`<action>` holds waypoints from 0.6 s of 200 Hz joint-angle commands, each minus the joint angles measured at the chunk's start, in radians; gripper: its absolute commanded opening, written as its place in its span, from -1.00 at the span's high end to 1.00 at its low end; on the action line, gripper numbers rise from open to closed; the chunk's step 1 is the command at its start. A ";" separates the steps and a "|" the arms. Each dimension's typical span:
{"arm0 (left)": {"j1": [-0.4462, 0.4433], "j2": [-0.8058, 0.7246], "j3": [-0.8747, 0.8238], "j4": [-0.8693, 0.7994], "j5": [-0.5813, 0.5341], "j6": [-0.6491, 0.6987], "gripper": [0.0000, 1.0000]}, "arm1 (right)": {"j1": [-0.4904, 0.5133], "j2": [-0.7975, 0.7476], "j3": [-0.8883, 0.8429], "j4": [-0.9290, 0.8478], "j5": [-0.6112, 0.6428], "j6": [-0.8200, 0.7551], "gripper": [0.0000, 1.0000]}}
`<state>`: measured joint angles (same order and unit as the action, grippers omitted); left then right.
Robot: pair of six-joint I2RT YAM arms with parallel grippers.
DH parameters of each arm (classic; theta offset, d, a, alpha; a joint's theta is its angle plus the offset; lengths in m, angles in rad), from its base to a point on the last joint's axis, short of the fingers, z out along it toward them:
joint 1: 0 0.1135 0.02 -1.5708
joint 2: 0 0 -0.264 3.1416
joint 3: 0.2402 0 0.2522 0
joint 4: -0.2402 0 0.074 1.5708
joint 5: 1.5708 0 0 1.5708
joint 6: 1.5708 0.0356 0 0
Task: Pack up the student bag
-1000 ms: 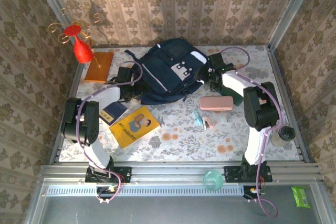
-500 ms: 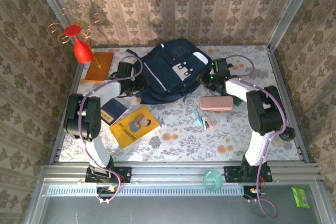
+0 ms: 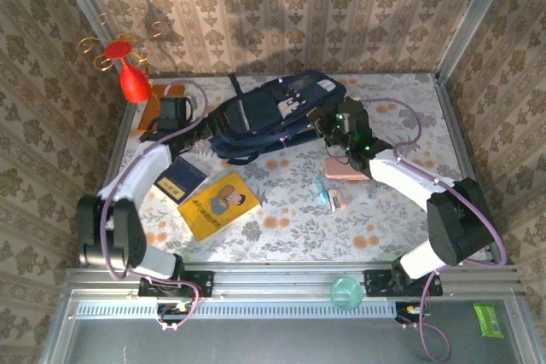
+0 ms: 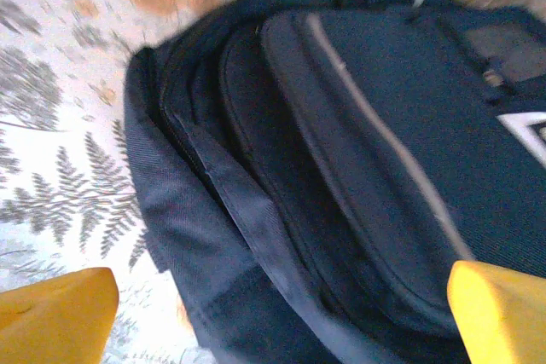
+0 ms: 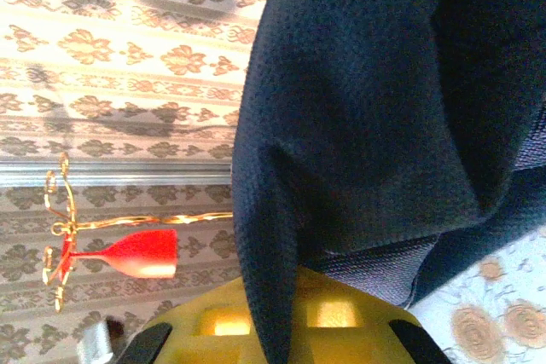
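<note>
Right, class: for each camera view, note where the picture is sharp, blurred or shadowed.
Top external: sharp, with the red ornament casting a shadow on the back wall. Left wrist: soft and smeared across the student bag and tablecloth. Right wrist: bag weave crisp but in shadow.

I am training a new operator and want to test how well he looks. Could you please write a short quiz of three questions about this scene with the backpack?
1. True or false: the right tool is shut on the fabric of the backpack.
2. Fill in the missing word: the left tool, which faces the backpack, is ____ and holds nothing.
3. Where is the yellow book?
A. Inside the backpack.
B. Flat on the table, outside the backpack.
C. Held in the left tool.

Key: 1 true; 2 open; 3 B.
</note>
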<state>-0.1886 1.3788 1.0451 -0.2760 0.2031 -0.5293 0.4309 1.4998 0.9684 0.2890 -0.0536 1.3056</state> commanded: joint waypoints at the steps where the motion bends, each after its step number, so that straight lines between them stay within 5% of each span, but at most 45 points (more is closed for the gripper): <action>1: -0.039 -0.161 -0.050 -0.087 -0.097 0.068 -1.00 | 0.041 -0.060 0.048 0.086 0.160 0.045 0.91; 54: -0.386 -0.413 -0.196 -0.085 -0.163 0.029 -0.83 | 0.094 -0.048 0.136 0.077 0.238 0.038 0.92; 87: -0.553 -0.349 -0.192 0.012 -0.206 0.053 -0.78 | 0.097 -0.041 0.170 0.066 0.243 0.031 0.92; 120: -0.597 -0.214 -0.151 0.135 -0.265 0.102 -0.71 | 0.103 -0.029 0.189 0.056 0.227 0.029 0.93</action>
<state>-0.7708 1.0882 0.8486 -0.2565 0.0132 -0.4770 0.5247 1.4879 1.0935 0.2615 0.1280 1.3357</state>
